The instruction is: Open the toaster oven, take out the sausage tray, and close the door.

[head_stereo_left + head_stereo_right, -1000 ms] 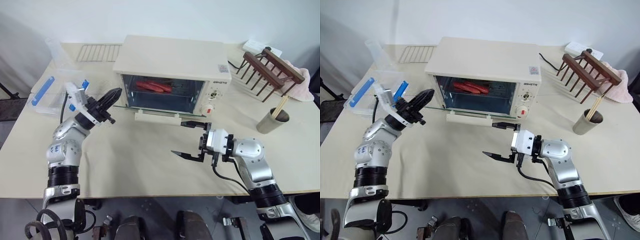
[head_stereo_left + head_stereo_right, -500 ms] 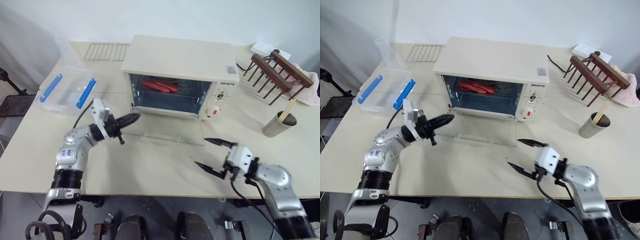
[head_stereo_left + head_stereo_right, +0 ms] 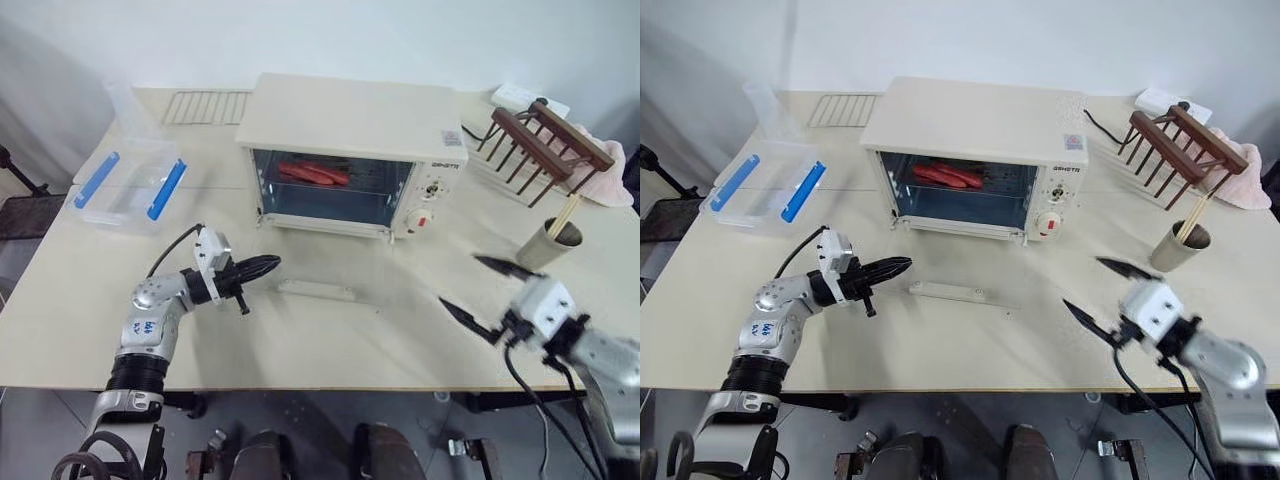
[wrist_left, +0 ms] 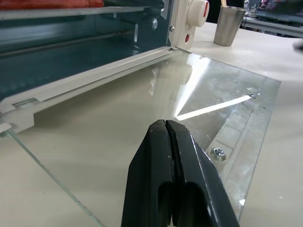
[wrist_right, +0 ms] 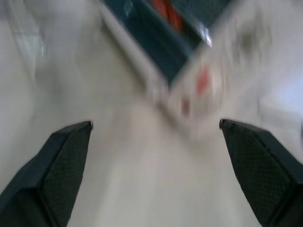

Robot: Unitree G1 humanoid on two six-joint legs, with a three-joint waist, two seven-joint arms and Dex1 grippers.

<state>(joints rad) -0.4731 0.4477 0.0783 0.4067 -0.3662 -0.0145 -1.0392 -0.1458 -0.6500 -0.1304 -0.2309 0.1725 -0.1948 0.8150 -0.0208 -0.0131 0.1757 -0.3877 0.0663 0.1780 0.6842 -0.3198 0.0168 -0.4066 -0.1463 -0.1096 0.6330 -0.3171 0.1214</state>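
The toaster oven (image 3: pixel 350 150) stands toward the back of the cream worktop (image 3: pixel 300 330), its cavity open to the front; inside, red sausages lie on the sausage tray (image 3: pixel 312 174), which sits high in the cavity; the tray's own metal is hard to make out behind them. The door (image 3: pixel 318 270) is folded down flat onto the worktop in front of the oven, its glass nearly invisible from above and its cream bar handle (image 3: pixel 316 290) lying along the front edge; two knobs and a red button show on the oven's right-hand panel.

The left gripper (image 3: pixel 268 264) hovers level just at the left end of the lowered door, jaws pressed together and holding nothing; the left wrist view shows its black fingers (image 4: pixel 175 189) closed tip to tip just above the glass pane, whether touching it cannot be told. The right gripper (image 3: pixel 482 287) is well off to the right of the door, near the front edge of the worktop, jaws spread wide and empty.

Further out: a clear plastic box with blue clips (image 3: pixel 128 186) sits at the left; a wire rack (image 3: pixel 204 106) lies behind it beside the oven; at the right stand a dark wooden rack (image 3: pixel 545 145), a pink cloth (image 3: pixel 612 165) behind it, and a metal cup with chopsticks (image 3: pixel 547 242).
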